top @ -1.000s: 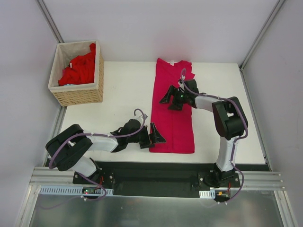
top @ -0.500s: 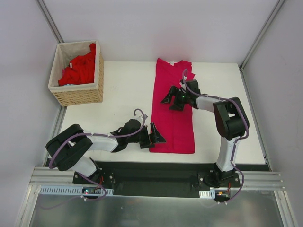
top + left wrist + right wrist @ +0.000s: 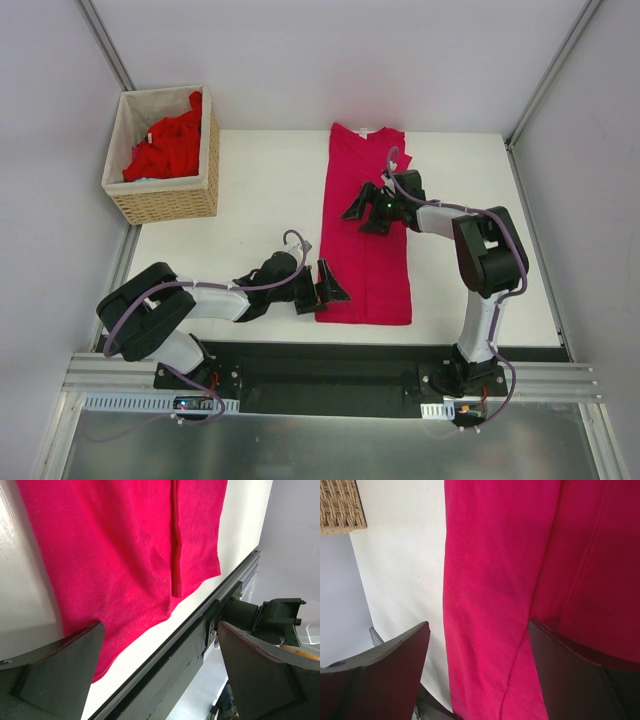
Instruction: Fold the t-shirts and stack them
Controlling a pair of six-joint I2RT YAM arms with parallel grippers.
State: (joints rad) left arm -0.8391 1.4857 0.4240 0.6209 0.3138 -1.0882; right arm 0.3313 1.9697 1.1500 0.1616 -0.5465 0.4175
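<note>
Wide-spread and holding nothing, the left gripper point(image 3: 330, 291) is sitting at the near left corner of the long-folded magenta t-shirt point(image 3: 366, 262) lying mid-table, while the right gripper point(image 3: 362, 217), equally wide, is hanging over its middle. Red t-shirts point(image 3: 166, 150) are lying in the wicker basket point(image 3: 166, 206) at far left.

From the left wrist, the left gripper point(image 3: 161, 625) is framing the magenta t-shirt point(image 3: 125, 545) at its near hem.

From the right wrist, the right gripper point(image 3: 479, 624) is straddling the left edge of the magenta t-shirt point(image 3: 495, 555).

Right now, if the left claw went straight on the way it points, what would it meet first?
Probably the shirt: the open left claw faces its near hem corner, though depth is unclear.
</note>
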